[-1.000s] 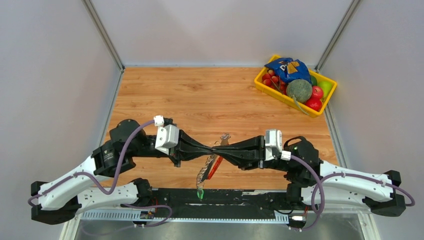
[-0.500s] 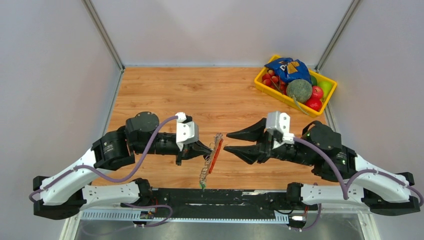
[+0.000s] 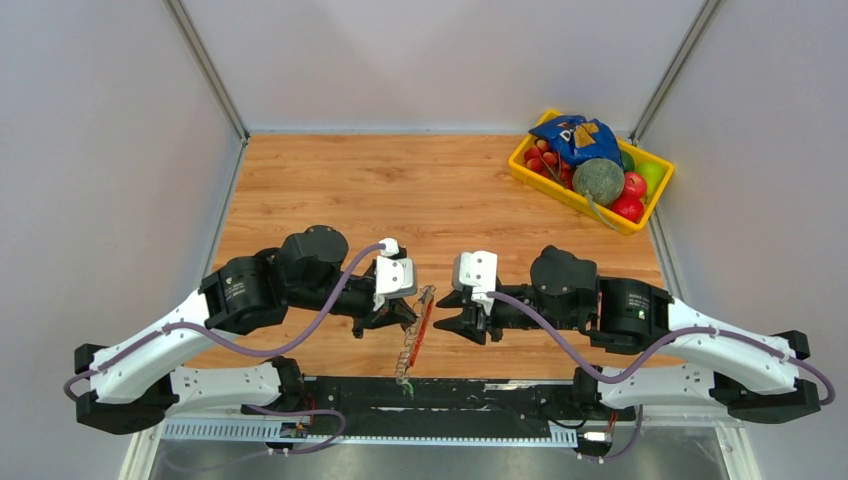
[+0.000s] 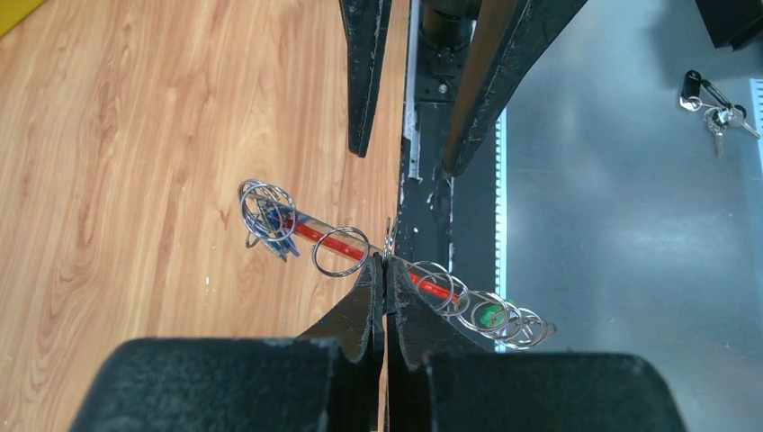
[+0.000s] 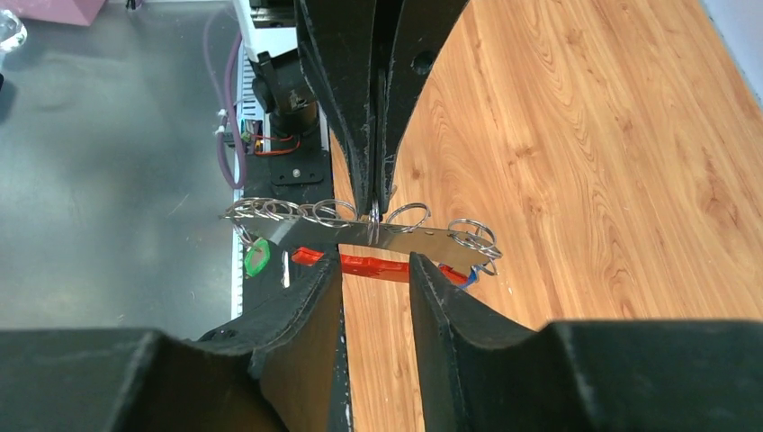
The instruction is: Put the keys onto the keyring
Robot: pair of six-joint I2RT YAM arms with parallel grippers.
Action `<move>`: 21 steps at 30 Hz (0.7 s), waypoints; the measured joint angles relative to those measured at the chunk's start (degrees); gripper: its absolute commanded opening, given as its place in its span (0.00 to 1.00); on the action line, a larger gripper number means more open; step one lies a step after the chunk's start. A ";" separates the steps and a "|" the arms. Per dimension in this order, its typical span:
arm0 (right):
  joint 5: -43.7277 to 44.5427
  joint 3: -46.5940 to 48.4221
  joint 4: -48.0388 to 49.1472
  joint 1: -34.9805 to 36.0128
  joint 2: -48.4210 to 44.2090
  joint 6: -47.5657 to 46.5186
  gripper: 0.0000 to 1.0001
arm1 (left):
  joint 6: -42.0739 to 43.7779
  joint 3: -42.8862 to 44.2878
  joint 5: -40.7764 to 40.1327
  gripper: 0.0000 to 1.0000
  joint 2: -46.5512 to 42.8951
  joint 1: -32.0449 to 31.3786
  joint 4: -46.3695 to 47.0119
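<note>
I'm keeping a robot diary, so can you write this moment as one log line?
left gripper: shut on keyring | right gripper: open, holding nothing | keyring: between both grippers

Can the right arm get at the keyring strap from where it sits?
Probably yes: the right gripper is open and faces the keyring strap, nothing between. The left gripper pinches it mid-length, leaving both ends free.

a light wooden table (image 3: 330, 190), seen from above, with a black rail (image 3: 470, 392) along its 6 o'clock edge. at about 2 o'clock, in the far corner, sits a yellow bin (image 3: 570, 200) holding red and green fruit (image 3: 630, 185) and a blue bag (image 3: 575, 135).
</note>
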 measured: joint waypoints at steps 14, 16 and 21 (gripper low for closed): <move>-2.62 -2.97 1.49 0.00 2.69 -2.91 0.39 | 1.05 0.00 0.92 0.00 0.20 0.00 -1.29; -2.95 -3.15 2.03 0.00 2.84 -3.13 0.39 | 1.11 0.00 1.07 0.00 0.20 0.00 -1.33; -3.19 -3.15 4.07 0.00 2.95 -3.72 0.35 | 1.16 0.00 1.36 0.00 0.22 0.00 -1.33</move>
